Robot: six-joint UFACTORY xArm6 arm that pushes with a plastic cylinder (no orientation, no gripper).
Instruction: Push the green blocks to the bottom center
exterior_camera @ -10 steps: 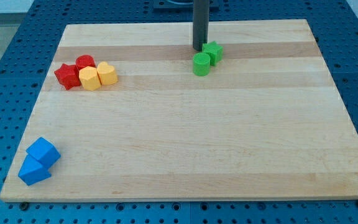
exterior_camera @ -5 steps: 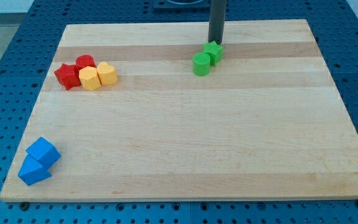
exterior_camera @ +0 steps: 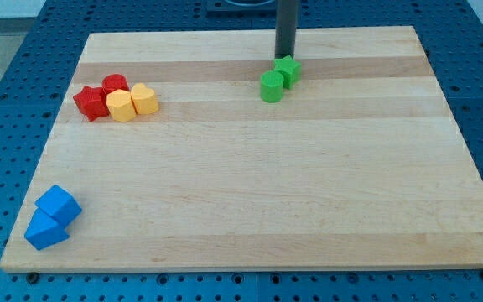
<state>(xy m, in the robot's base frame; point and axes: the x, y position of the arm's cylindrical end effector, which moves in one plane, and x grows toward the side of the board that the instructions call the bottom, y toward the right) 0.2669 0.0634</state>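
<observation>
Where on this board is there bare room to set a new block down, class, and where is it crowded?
Free: the whole middle and the view's right of the board, below the green blocks and right of the blue pair. Crowded: the red and yellow cluster at upper left, and around my tip, just above the green blocks.

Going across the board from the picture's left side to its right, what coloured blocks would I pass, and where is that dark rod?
Two blue blocks → red blocks → yellow blocks → green round block → green star-like block, with my tip just above it, towards the view's top.
</observation>
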